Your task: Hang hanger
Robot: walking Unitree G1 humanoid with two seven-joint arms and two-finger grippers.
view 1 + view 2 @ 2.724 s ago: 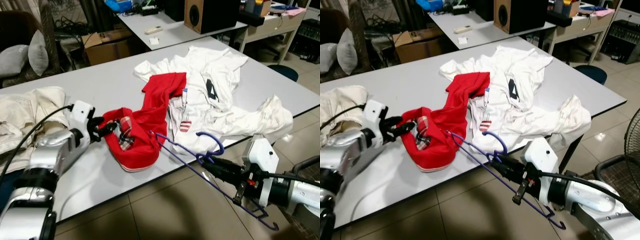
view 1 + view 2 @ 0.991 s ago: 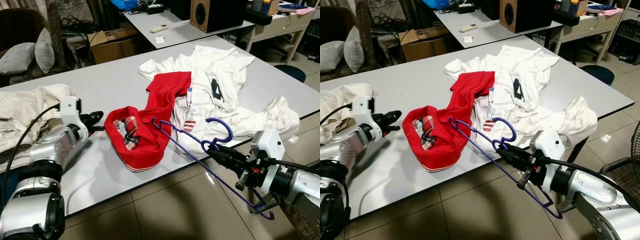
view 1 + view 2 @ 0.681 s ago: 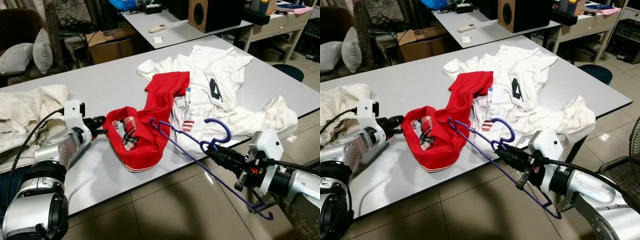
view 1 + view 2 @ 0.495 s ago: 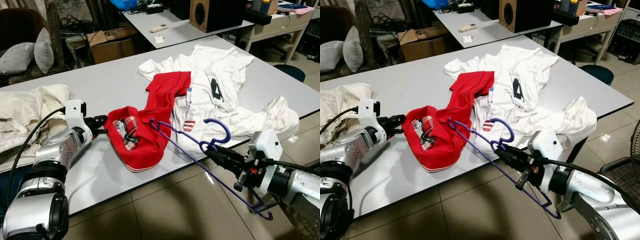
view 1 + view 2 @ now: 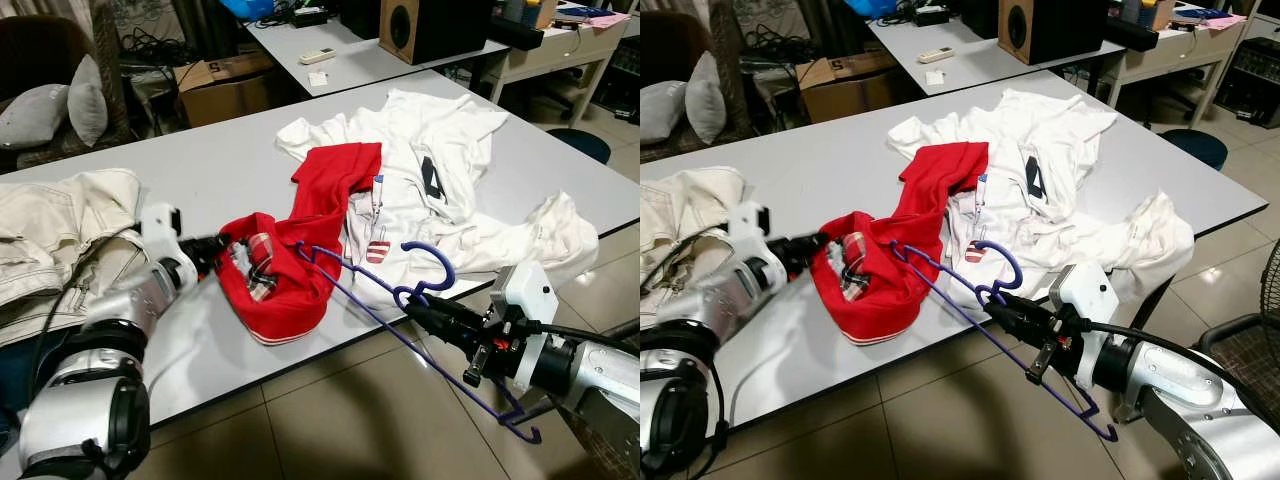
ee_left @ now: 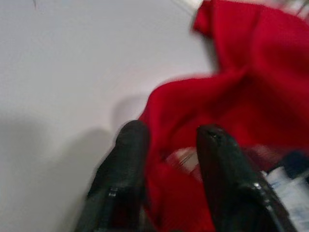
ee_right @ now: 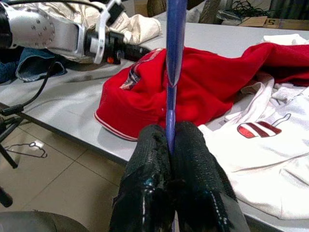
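A red shirt [image 5: 300,250] lies crumpled on the grey table [image 5: 200,170], its collar opening facing my left. My left gripper [image 5: 222,247] is at that collar edge; in the left wrist view its fingers [image 6: 130,145] stand apart with red cloth between them. My right gripper [image 5: 415,312] hovers off the table's front edge, shut on the neck of a purple wire hanger [image 5: 400,340]. The hanger's hook [image 5: 432,262] curves up over the white clothes, and one arm tip reaches the red shirt. In the right wrist view the hanger [image 7: 174,48] rises from between the shut fingers.
A pile of white garments [image 5: 440,170] covers the table's right half, and beige trousers [image 5: 50,230] lie at the left end. Behind are a second table [image 5: 370,55] with a speaker [image 5: 430,25], a cardboard box [image 5: 225,85] and a cushioned chair [image 5: 60,100]. Tiled floor lies below the front edge.
My left gripper has moved slightly right, staying at the red shirt's collar edge. The right gripper and the hanger have drifted slightly left.
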